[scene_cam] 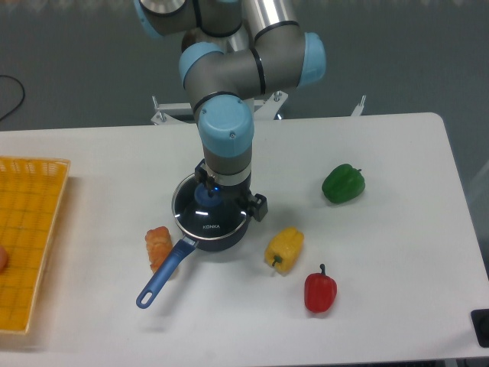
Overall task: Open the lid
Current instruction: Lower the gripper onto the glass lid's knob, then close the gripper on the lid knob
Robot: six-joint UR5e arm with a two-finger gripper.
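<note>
the lid (206, 223) sits flat on the saucepan (218, 238), left of centre on the counter (397, 252), so nothing is opened yet. being round it has no long axis; its knob faces up, mostly hidden. the gripper (221, 200) hangs over the knob, and its jaws are wide open.

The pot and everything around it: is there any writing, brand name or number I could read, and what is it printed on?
"KONKA": white letters on the front part of the glass lid, which sits on the blue saucepan.
Small red mark on the robot's base: partly hidden, too small to read.
No other text is visible.
</note>
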